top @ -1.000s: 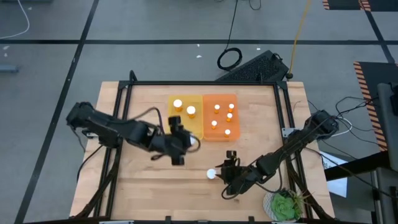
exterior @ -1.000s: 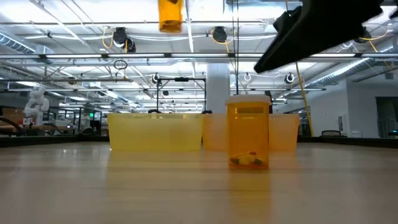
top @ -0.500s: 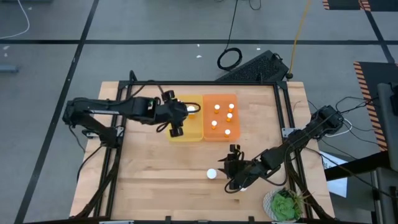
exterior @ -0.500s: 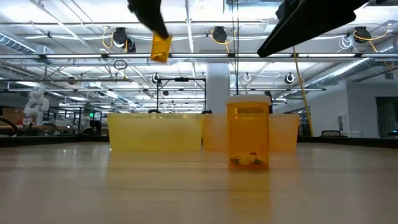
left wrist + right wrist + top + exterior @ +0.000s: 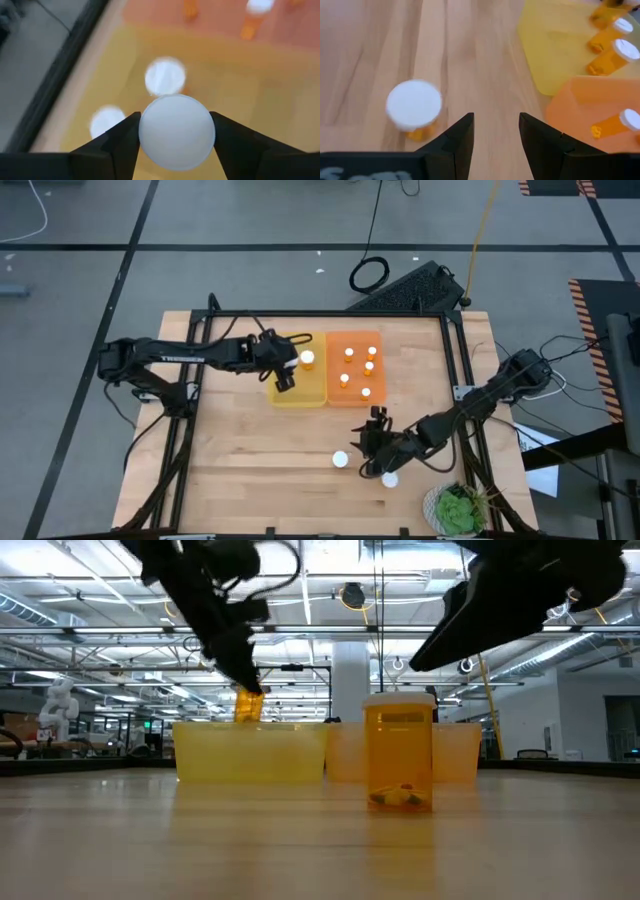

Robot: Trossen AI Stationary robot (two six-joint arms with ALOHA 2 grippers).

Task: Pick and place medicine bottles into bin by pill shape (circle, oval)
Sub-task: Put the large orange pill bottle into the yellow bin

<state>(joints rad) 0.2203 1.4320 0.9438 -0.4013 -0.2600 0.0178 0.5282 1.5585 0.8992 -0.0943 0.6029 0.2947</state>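
Wooden table (image 5: 230, 450) with yellow bin (image 5: 300, 392), orange bin (image 5: 353, 396) (side by side), two loose bottles.

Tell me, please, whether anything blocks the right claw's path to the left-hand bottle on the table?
Nothing visible does: the open right claw hovers beside the bottle, with only bare table between them.
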